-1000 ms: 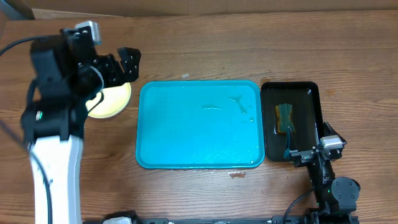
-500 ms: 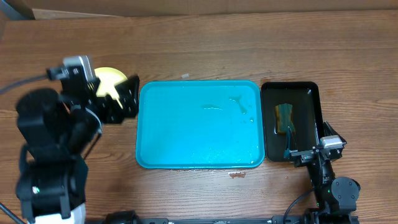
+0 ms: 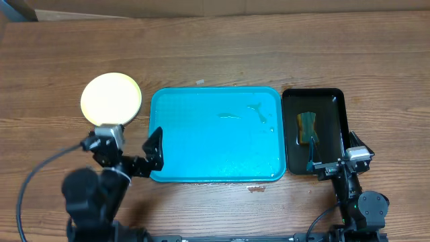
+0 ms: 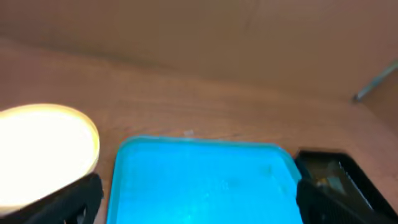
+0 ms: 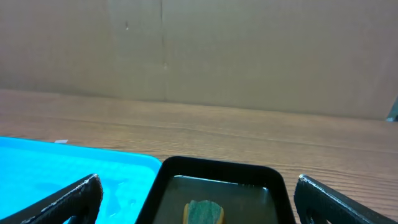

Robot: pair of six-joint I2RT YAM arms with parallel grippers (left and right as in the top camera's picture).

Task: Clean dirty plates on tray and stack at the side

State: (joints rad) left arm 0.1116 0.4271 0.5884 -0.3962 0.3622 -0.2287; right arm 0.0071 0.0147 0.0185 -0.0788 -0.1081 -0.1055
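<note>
Left gripper [image 4: 199,190]: jaws wide, empty, at the turquoise tray's [image 3: 215,144] near-left corner.
Right gripper [image 5: 198,186]: jaws wide, empty, facing the sponge [image 3: 307,128] in the black tray [image 3: 336,101].
Turquoise tray: no plates on it.
Plates [image 3: 111,99]: on the table beside the tray's far-left corner, ahead-left of the left gripper, the nearer arm.

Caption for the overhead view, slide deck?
Pale plate beside the blue tray, no plates on it; sponge in the black tray.

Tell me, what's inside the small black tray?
Inside the narrow black plastic tray lies one yellow-and-green sponge-like pad. The right gripper covers the tray's near corner, so that bit is hidden.
</note>
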